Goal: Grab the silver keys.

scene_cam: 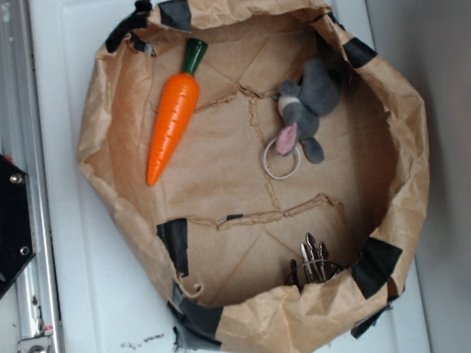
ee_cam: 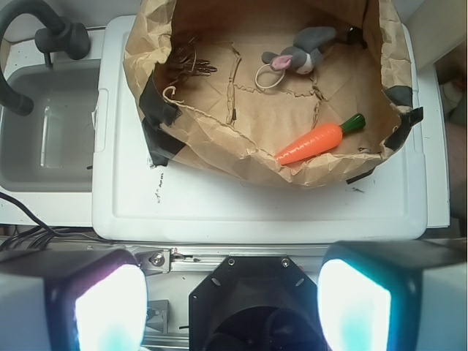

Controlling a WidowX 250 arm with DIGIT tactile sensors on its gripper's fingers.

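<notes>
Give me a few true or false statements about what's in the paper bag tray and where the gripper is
1. The silver keys lie inside the brown paper tray, near its wall. True.
2. The carrot rests on top of the keys. False: it lies apart from them, across the tray.
3. The white ring sits beside the grey plush bunny. True.
4. The gripper is clamped on the keys. False: it is outside the tray with its fingers apart, holding nothing.
</notes>
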